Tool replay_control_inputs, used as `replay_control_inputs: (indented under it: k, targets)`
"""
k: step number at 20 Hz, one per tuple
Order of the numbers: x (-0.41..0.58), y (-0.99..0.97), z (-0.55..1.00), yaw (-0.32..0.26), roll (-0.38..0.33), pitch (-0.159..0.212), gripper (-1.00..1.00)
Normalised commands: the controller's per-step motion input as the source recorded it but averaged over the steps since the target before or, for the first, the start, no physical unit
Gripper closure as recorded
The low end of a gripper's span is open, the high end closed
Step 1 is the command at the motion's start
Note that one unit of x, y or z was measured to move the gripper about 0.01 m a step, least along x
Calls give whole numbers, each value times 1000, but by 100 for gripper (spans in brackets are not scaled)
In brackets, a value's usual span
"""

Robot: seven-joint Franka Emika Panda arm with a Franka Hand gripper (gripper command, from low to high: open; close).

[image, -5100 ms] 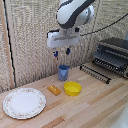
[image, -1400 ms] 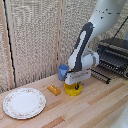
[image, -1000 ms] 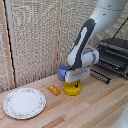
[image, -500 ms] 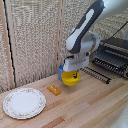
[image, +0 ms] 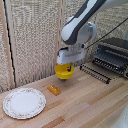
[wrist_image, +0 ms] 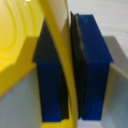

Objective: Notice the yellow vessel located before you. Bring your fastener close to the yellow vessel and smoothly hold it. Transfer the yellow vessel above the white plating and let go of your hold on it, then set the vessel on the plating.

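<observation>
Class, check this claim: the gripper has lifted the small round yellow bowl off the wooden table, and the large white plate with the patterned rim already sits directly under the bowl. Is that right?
Not quite. The gripper does hold the small round yellow bowl above the wooden table, but the large white plate with the patterned rim is not under it. The exterior view shows the plate well off to that view's left, beyond the small orange-yellow block.

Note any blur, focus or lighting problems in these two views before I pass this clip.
Exterior view: low resolution and soft all over, evenly lit with no harsh glare; the gripper and yellow bowl blur together, while the white plate stays readable. Wrist view: heavily out of focus at close range, though the bowl's rim pinched between the blue fingers is still clear.
</observation>
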Motion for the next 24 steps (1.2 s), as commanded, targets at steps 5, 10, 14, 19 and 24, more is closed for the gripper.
replay_control_inputs:
  k: [5, 10, 14, 19, 24]
  targets:
    - [339, 891, 130, -48, 0, -8, 100]
    - [398, 902, 19, -43, -1, 0, 100]
    - [401, 915, -11, -24, -14, 0, 100]
    - [351, 853, -133, -11, -29, 12, 100]
    - [118, 489, -380, 0, -78, 70, 100]
